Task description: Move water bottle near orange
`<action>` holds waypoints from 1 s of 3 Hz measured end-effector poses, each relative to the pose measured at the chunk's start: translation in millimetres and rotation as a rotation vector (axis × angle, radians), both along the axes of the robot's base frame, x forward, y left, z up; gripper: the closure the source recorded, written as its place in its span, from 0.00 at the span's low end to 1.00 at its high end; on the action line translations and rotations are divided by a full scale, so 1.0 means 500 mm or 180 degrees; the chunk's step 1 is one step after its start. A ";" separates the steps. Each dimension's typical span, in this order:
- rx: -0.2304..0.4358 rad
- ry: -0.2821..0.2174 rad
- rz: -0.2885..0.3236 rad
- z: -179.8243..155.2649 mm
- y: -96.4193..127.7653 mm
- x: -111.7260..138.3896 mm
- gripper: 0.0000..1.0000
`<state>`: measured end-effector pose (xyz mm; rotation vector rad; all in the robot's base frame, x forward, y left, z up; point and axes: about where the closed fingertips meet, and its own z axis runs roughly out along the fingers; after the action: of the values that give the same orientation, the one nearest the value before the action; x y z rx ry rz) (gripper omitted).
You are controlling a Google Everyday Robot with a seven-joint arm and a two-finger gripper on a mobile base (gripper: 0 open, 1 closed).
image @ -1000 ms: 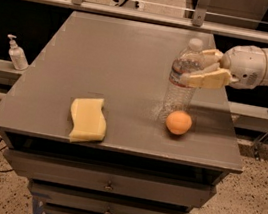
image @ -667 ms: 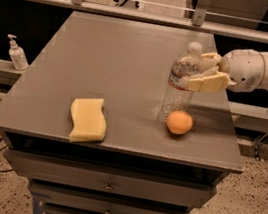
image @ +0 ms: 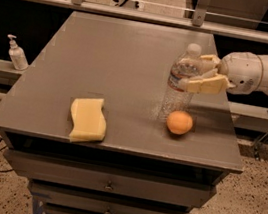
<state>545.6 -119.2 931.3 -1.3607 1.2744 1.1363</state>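
Observation:
The water bottle (image: 179,88), clear ribbed plastic with a white cap and a label band, stands upright on the grey table (image: 121,61) at its right side. The orange (image: 179,122) lies just in front of and to the right of the bottle's base, very close to it. My gripper (image: 193,72) reaches in from the right at the height of the bottle's shoulder. One tan finger (image: 206,84) crosses the near side of the bottle and the other sits behind it, and the gripper is opening around the bottle.
A pale yellow wavy-edged sponge (image: 88,118) lies near the table's front left. A small white pump dispenser (image: 17,53) stands on a ledge to the left of the table. A rail runs behind the table, and drawers sit under the top.
The bottle has come down a little with the gripper and now rests on the table beside the orange. The orange and the sponge have not moved.

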 end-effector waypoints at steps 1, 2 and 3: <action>-0.0007 -0.0001 0.0037 0.003 0.004 -0.002 0.59; -0.0008 0.0013 0.0078 0.001 0.006 -0.004 0.36; -0.0005 0.0029 0.0117 -0.001 0.006 -0.007 0.13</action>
<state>542.1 -116.4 930.7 -1.3868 1.2617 1.1682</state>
